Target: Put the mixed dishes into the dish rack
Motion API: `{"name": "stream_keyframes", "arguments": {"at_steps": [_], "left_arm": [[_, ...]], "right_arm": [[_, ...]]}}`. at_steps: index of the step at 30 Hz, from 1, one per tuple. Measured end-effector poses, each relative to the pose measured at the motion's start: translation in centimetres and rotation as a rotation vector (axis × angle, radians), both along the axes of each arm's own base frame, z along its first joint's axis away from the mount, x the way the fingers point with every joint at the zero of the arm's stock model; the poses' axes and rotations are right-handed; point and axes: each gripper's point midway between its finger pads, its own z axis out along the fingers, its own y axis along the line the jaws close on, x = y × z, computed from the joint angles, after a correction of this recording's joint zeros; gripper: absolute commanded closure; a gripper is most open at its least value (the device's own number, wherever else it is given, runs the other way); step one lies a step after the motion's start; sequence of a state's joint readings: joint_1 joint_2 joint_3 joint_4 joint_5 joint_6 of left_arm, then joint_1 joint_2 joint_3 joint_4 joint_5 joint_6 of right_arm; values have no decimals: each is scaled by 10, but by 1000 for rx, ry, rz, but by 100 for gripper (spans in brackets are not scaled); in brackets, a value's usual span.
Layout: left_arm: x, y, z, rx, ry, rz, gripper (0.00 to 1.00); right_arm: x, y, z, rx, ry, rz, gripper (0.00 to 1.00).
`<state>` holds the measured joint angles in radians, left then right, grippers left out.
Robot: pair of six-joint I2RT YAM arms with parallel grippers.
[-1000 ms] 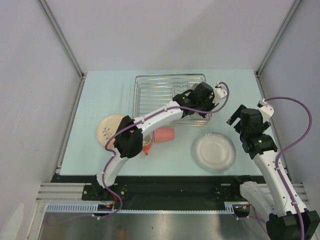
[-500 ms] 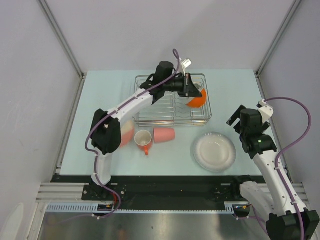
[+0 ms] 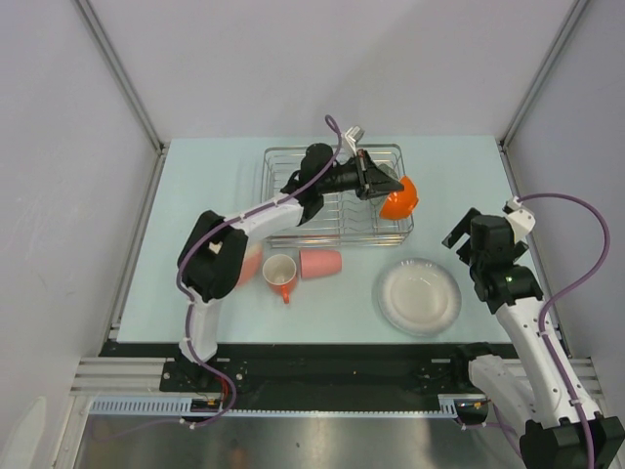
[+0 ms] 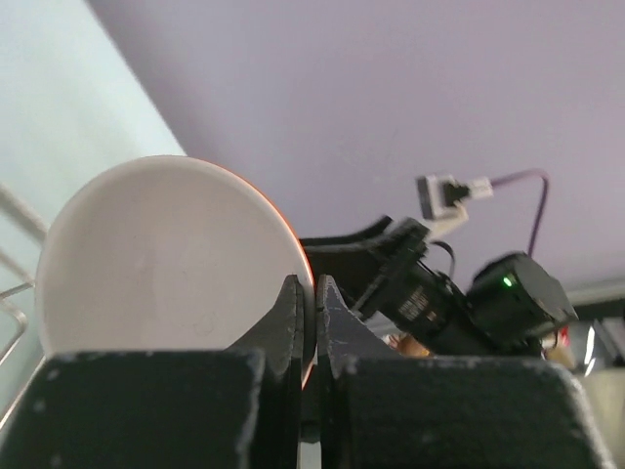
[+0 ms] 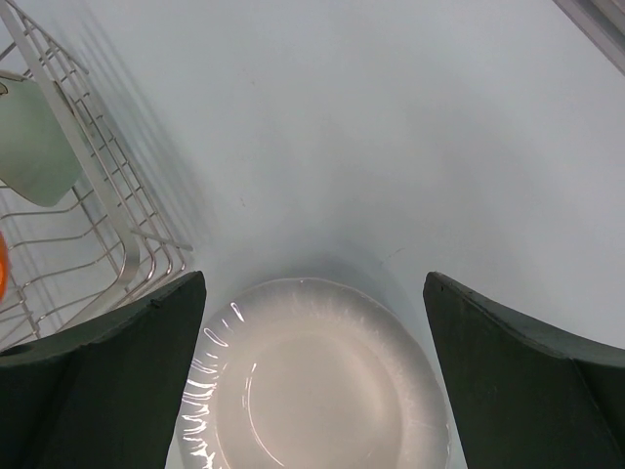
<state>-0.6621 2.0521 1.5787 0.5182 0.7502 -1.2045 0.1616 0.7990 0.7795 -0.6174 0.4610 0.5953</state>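
the left gripper [image 3: 377, 186] reaches across the rack [image 3: 293, 200] and is pinched nearly closed on the rim of the orange cup [image 3: 400, 197]. the cup is tipped on its side, held over the rack's right wall. in the left wrist view the fingers [image 4: 289, 311] clamp the thin rim, and the cup's white inside [image 4: 166, 264] faces the camera.

in the right wrist view a pale green bowl [image 5: 34, 142] sits inside the rack [image 5: 93, 230], close to its right wall.

in front of the rack, on the table [image 3: 205, 186], lie three dishes. the pink tumbler [image 3: 320, 263] is on its side, just before the rack's front wall. the mug [image 3: 280, 273] stands beside the tumbler on its left, orange handle toward the arm bases. the pink bowl [image 3: 250, 264] lies further left, partly hidden under the left arm.

the whitish plate [image 3: 419, 296] lies flat in front of the rack's right corner, apart from it.

the right gripper [image 3: 461, 233] hangs to the right of the rack, above the plate's far edge. its fingers [image 5: 98, 376] are spread wide and hold nothing; the plate [image 5: 322, 381] shows between them.
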Motion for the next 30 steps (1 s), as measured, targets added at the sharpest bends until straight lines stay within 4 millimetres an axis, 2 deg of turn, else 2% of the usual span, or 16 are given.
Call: {"name": "stream_keyframes", "arguments": {"at_steps": [7,12,20,28,30], "left_arm": [[31,7,-50,43,129,138,100],[39,8,-69,61,154,184,100],[37,3,-83,79,160,199,100],[30,-2,-120,127,199,195,100],[30,-1,-125,135,207,195,96]], "right_arm": [[-6,1,-4,12,18,-4,0],[-9,2,-4,22,23,-5,0],[-10,5,-6,30,27,0,0],[-12,6,-7,34,35,8,0],[-13,6,-7,33,36,7,0]]}}
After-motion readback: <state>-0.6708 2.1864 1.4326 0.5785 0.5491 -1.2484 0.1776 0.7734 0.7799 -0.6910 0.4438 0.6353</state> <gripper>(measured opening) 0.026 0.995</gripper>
